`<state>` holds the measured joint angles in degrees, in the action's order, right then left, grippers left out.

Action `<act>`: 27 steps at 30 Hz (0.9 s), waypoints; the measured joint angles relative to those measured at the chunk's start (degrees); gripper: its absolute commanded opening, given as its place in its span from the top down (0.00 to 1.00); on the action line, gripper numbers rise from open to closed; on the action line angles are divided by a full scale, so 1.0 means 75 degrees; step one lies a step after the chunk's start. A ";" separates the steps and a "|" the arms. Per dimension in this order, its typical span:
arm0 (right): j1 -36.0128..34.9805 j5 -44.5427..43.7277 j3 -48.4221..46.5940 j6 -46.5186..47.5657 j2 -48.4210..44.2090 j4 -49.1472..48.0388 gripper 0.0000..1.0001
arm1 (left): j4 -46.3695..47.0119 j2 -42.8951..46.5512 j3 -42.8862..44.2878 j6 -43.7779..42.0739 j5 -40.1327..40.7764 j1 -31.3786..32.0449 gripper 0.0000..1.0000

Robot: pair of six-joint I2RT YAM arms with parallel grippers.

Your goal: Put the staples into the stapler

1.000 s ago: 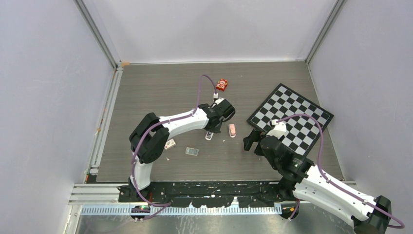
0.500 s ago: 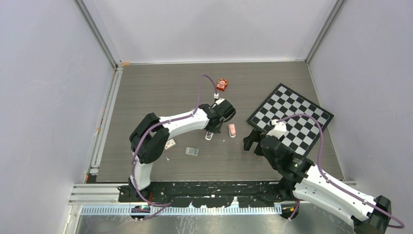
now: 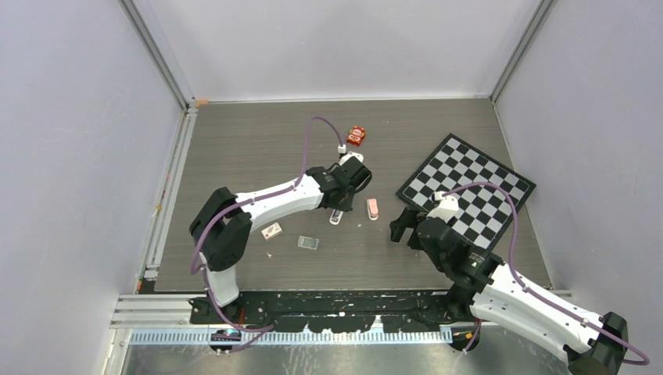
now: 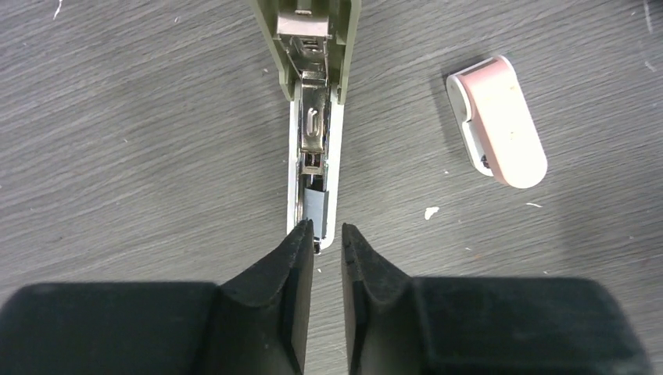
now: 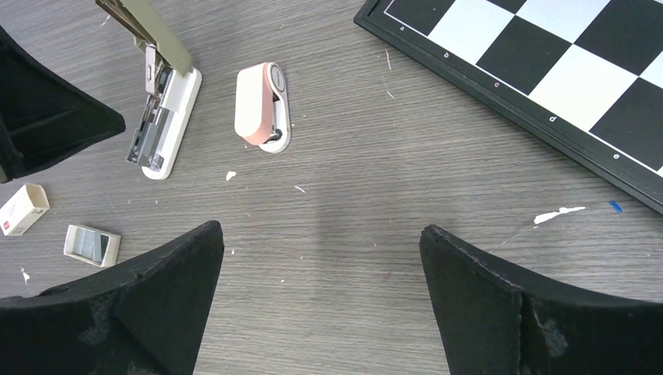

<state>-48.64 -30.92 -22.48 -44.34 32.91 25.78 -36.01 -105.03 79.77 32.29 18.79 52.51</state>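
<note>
Stapler (image 4: 311, 117) — far end cut off by top edge in left wrist view; from above, all but pale near tip hidden under left gripper (image 3: 339, 208). Staples (image 4: 317, 205), grey block in stapler's channel — too small to make out from above. Chessboard (image 5: 500, 78), right of stapler, cropped at top and right edges. Small box (image 5: 23, 209), below-left of stapler, cut by left edge.

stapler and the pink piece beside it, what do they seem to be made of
The stapler: olive cover looks matte, painted metal or plastic; the inner channel is bare bright metal, judging by its glints; the white base looks like plastic. The pink piece: probably smooth moulded plastic, by its rounded edges and even soft sheen.
</note>
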 measured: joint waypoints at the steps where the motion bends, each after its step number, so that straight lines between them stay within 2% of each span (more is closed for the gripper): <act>1: 0.0000 0.0012 0.0000 0.0000 0.0029 -0.0003 0.00 | 0.0070 0.0064 -0.0055 -0.0023 -0.0020 -0.0023 0.65; 6: 0.0000 -0.0015 -0.0003 -0.0146 0.0163 0.0006 0.00 | 0.0408 0.0137 -0.0283 -0.0309 -0.0198 -0.0140 0.46; 9: 0.0000 -0.0044 -0.0003 -0.0233 0.0157 0.0029 0.00 | 0.0548 0.0134 -0.0297 -0.0519 -0.0242 -0.0181 0.42; 20: 0.0000 -0.0044 -0.0009 -0.0227 0.0044 0.0178 0.00 | 0.0982 -0.0676 -0.0149 -0.0997 -0.0329 -0.0510 0.40; 27: 0.0000 -0.0041 -0.0020 -0.0143 0.0052 0.0230 0.01 | 0.1189 -0.1160 0.0012 -0.1102 -0.0350 -0.0621 0.53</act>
<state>-48.64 -31.22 -22.63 -45.41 33.30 27.51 -27.09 -113.73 79.85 24.03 16.16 47.86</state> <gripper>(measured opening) 0.995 0.529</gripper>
